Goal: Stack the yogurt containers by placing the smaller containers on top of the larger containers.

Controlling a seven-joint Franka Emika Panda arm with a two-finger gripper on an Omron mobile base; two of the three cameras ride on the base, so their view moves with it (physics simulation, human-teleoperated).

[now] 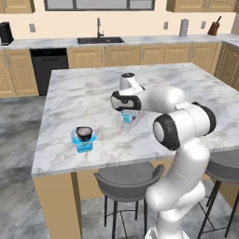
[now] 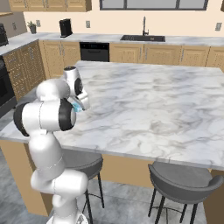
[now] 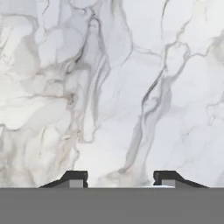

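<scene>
Tool point(image 3: 120, 177) low over the marble worktop point(image 1: 84, 93), its 2 dark fingertips point(image 3: 74, 178) set fairly narrow, and from the left base view a tiny translucent blue cup point(image 1: 127, 116) sits right under the hand. Looks like the tips are around it, but the white wrist covers the contact, so whether it is truly gripped I cannot tell. A sliver of blue shows beside the wrist in the right base view too point(image 2: 77, 107).

Well apart, toward the near left edge of the worktop, the small black cup point(image 1: 84, 133) already sits on top of the squarish blue tub point(image 1: 84, 144).

Handling, as a judgement: that tiny cup should be very light and thin-walled, stiff enough to hold its shape but easy to squash or tip. Smooth plastic sides may slip, so take it across the middle of the wall, below the rim, with gentle pressure. Keep it upright; the perch on the stack is small, and a nudge could topple the black cup.
</scene>
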